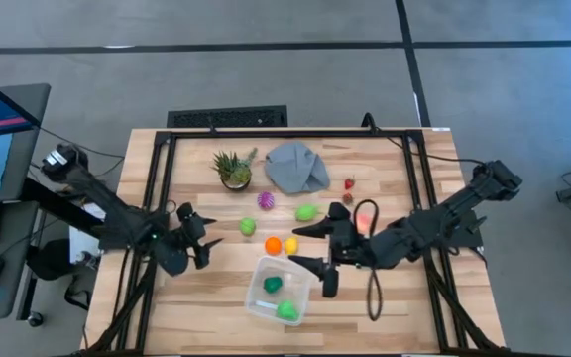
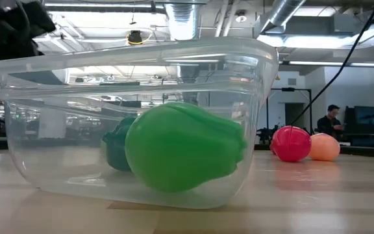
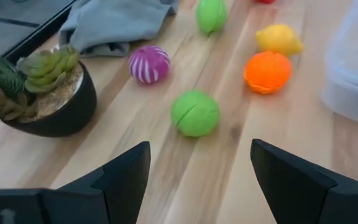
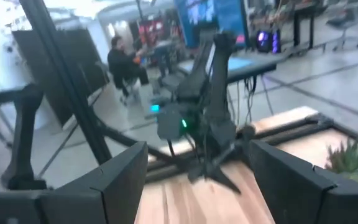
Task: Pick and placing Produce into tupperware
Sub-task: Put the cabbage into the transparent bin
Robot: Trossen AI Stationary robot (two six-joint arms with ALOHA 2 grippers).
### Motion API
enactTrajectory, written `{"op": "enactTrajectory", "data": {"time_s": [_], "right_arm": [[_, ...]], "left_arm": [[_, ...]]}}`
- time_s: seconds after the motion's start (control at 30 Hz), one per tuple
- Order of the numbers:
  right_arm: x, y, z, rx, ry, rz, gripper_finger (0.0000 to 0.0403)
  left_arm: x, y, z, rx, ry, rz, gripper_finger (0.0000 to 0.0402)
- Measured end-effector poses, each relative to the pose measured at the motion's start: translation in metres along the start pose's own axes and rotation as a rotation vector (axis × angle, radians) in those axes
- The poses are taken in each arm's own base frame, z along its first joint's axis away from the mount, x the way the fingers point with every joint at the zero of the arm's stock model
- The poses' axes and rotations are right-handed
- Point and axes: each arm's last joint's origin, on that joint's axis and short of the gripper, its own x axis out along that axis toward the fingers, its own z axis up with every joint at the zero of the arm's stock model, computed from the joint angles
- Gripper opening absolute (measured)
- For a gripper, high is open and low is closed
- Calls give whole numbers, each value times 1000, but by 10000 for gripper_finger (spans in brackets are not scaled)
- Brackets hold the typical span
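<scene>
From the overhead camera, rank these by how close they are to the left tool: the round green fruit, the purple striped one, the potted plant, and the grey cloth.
Measured from the left tool:
1. Round green fruit, just right of it.
2. Purple striped fruit and potted plant, both farther back; too close to call.
3. Grey cloth, farthest, back and right.

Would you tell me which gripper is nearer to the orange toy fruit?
Left. The right gripper is high above the orange toy fruit; the left gripper is nearer, lower down and off to one side.

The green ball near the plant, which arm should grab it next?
Probably the left. The left gripper is open and aimed at the green ball, nothing between. The right gripper hangs by the tupperware, aimed well above the ball.
</scene>
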Motion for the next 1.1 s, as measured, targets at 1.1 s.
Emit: {"op": "enactTrajectory", "data": {"time_s": [1.1], "right_arm": [[-98, 37, 29, -125, -122, -327, 306]], "left_arm": [[100, 26, 28, 245, 168, -245, 282]]}}
